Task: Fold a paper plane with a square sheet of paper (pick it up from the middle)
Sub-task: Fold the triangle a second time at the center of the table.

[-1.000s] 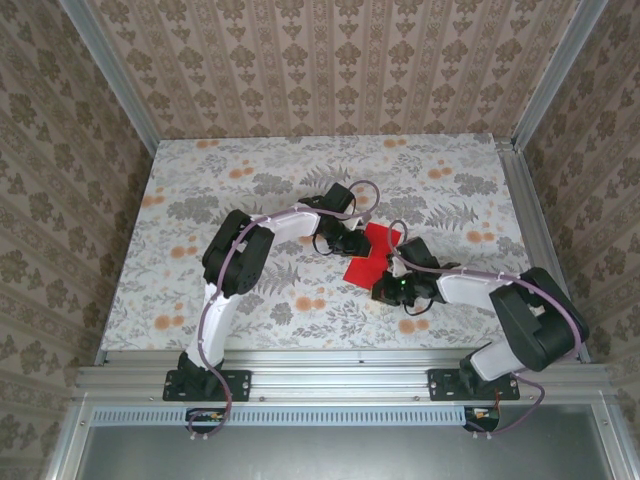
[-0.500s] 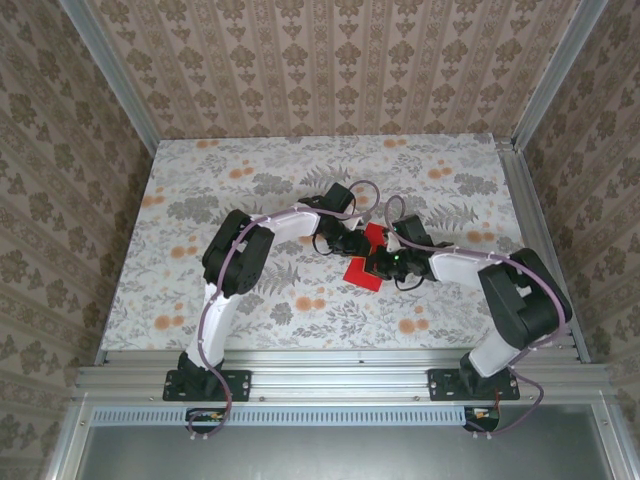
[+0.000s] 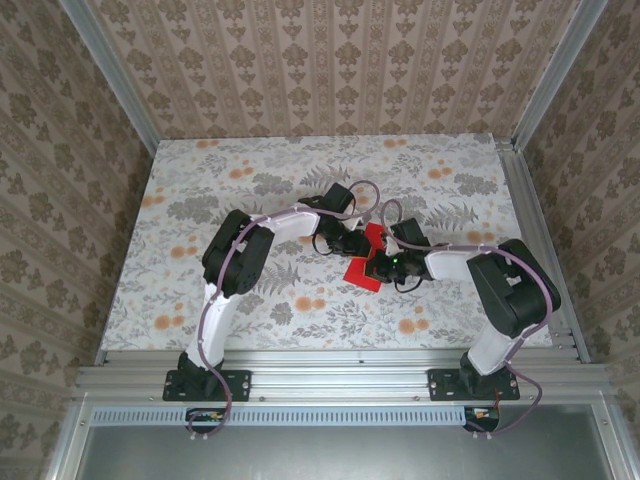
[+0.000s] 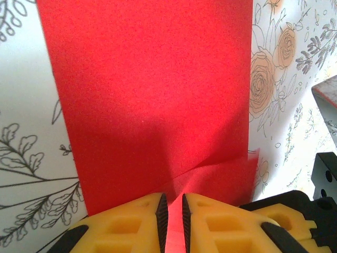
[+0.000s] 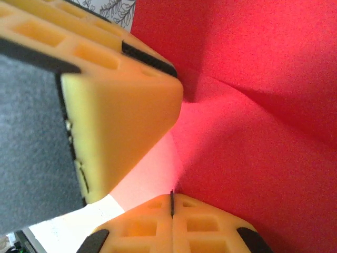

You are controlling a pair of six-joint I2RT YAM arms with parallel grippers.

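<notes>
Right tool (image 5: pixel 172 205) advanced, perhaps pressing paper (image 5: pixel 253 79).

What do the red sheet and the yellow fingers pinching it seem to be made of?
The sheet of paper: thin matte paper, judging by its grainy, glare-free face and sharp crease. The fingers of the left gripper: matte yellow, likely moulded plastic or rubber, given the recessed pockets.

The left tool (image 3: pixel 353 243) and right tool (image 3: pixel 373 263) crowd the sheet of paper (image 3: pixel 358 273); surrounding table (image 3: pixel 200 200) open
</notes>
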